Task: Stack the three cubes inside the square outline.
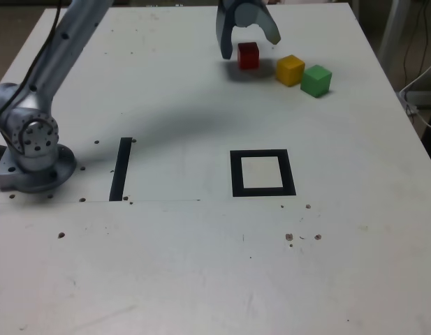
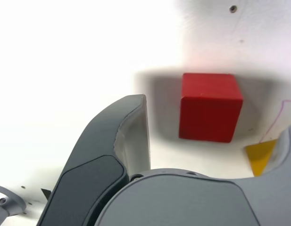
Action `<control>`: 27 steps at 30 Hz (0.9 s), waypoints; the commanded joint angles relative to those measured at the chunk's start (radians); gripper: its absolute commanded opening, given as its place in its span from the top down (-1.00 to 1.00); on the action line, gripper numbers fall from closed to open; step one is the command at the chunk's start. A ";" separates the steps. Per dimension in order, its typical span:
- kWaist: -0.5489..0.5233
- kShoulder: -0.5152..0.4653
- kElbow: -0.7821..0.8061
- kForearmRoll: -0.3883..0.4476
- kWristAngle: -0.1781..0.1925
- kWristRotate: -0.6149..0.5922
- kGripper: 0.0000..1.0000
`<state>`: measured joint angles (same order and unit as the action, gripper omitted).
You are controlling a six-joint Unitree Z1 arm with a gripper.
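**Claw spread above the red cube, square outline empty**

On my exterior feed the arm (image 1: pixel 68 42) reaches from its base at the view's left across the white desk (image 1: pixel 201 265) to the far side. The claw (image 1: pixel 251 44) hangs with its two fingers apart, straddling the space just over the red cube (image 1: pixel 249 55); I see a gap between the fingers and nothing gripped in them. The red cube sits on the desk, and whether a fingertip touches it I cannot tell from here. To the view's right of it the yellow cube (image 1: pixel 290 70) and the green cube (image 1: pixel 316 79) stand in a slanting row, yellow and green touching or nearly so, red a little apart. All three are well apart from the square outline (image 1: pixel 263 173), which lies nearer the camera with its white centre bare. A straight black tape strip (image 1: pixel 121 168) lies on the desk near the arm's base. A few dark specks and small holes dot the desk.

On my wrist feed the red cube (image 2: pixel 210 113) fills the middle, resting in shadow between the fingers (image 2: pixel 121 141), clear of the one I can see well. A corner of the yellow cube (image 2: pixel 261 157) peeks in beside the other finger.

I can read no writing, brand or label in either view.
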<state>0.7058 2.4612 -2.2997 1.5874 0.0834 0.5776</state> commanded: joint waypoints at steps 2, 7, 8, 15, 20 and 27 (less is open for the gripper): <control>0.003 0.027 -0.023 0.034 -0.007 0.006 -0.74; 0.004 0.046 -0.038 0.043 -0.006 0.010 -0.49; 0.004 0.047 -0.040 0.044 -0.005 0.010 -0.43; 0.003 0.046 -0.046 0.047 0.012 0.018 0.23; 0.003 0.044 -0.048 0.048 0.014 0.025 0.35; 0.003 0.044 -0.044 0.049 0.015 0.027 0.36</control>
<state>0.7090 2.5046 -2.3439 1.6028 0.0966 0.6027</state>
